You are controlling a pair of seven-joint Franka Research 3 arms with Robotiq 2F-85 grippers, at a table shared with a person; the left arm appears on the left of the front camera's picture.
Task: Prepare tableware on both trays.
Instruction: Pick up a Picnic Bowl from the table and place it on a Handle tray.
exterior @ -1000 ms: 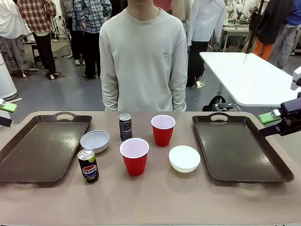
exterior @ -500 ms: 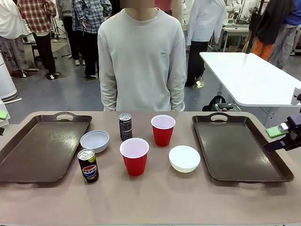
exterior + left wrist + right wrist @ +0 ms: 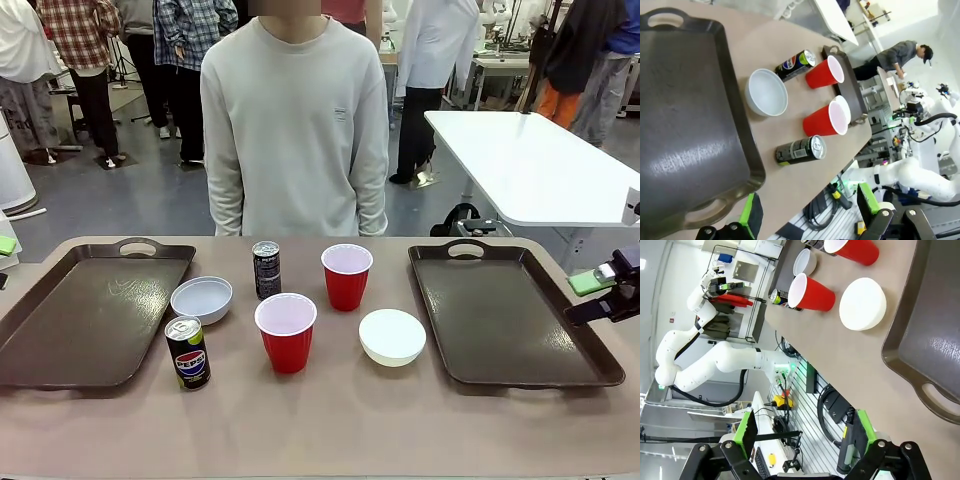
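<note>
**Between two unloaded trays, six pieces wait**

At the centre of the front view, all the tableware stands on the tabletop between the left tray (image 3: 60, 330), a large dark brown rectangular plastic one with a raised rim, and the matching right tray (image 3: 510, 320). Neither tray holds anything.

- **Bowls:** The pale bowl (image 3: 201, 298), small and round, sits just beside the left tray's inner rim. The white bowl (image 3: 392, 336), also small and round, lies near the right tray's inner rim but apart from it.
- **Cans:** The Pepsi can (image 3: 188, 352), dark blue with a PEPSI logo, stands upright below the pale bowl. The black can (image 3: 266, 269), slim and upright, stands at upper centre. Its white print is too small to read.
- **Cups:** Two red plastic cups with white insides stand mouth up, the lower cup (image 3: 286, 332) at centre and the upper cup (image 3: 346, 276) up and to its right.

The right gripper (image 3: 580, 300) hangs at the right edge of the frame, outside the right tray's outer rim. Every piece therefore lies to its left across the whole tray, and the white bowl is nearest. Its wrist view shows the fingers wide apart with nothing between them.

The left gripper (image 3: 809, 207) is also spread wide and empty, near one handle end of the left tray. The pale bowl and the two cans look like its closest targets.
</note>
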